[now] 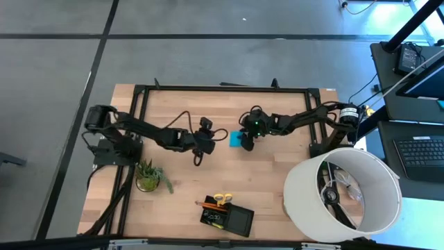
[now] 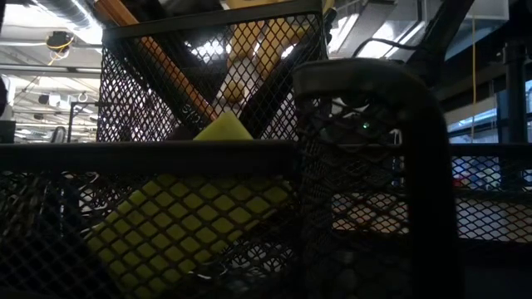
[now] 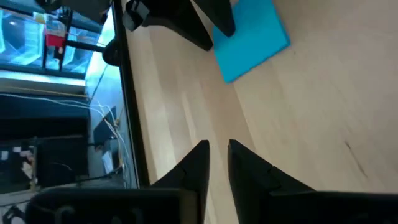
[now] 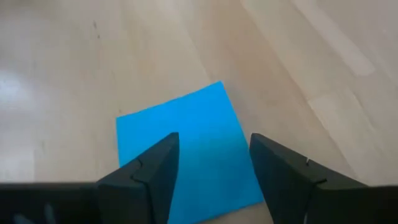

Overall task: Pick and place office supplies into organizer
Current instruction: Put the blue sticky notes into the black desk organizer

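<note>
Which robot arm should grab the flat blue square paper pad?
The right one, probably. The right gripper hovers directly over the bright blue square note pad with fingers open astride it. The left gripper sits beside the pad on bare wood, fingers nearly closed.

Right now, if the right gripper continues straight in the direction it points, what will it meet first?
Most likely the blue note pad. The right gripper stands open just over it, its fingers framing the pad, which lies flat on the wooden table. The remaining height is unclear.
</note>
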You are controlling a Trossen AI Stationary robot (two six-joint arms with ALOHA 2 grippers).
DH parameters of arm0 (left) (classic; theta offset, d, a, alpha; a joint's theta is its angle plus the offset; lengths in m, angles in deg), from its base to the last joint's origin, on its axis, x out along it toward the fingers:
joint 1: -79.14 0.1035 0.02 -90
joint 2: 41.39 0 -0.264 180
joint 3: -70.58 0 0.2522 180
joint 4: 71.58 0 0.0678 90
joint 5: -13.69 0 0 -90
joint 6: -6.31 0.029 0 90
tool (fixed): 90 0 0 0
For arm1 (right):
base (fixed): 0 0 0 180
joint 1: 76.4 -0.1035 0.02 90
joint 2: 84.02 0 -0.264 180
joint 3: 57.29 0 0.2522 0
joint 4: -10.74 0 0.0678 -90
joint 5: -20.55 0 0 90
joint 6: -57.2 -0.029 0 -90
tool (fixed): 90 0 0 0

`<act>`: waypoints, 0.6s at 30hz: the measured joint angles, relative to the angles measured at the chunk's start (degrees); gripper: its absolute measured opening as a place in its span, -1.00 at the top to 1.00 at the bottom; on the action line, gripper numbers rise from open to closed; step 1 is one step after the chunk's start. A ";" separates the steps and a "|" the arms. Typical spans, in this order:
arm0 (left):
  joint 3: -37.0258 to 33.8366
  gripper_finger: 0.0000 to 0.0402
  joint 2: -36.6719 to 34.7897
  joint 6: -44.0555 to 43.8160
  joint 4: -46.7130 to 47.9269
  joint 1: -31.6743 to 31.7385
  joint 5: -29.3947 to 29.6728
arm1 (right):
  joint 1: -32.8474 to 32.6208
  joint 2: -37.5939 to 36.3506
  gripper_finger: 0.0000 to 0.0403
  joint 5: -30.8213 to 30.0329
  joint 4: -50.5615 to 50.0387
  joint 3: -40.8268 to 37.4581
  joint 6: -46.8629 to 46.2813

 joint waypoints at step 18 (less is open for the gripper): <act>0.00 0.40 6.66 -9.40 -14.69 1.96 -15.69 | 3.89 -0.11 0.01 0.45 -1.73 0.09 -4.27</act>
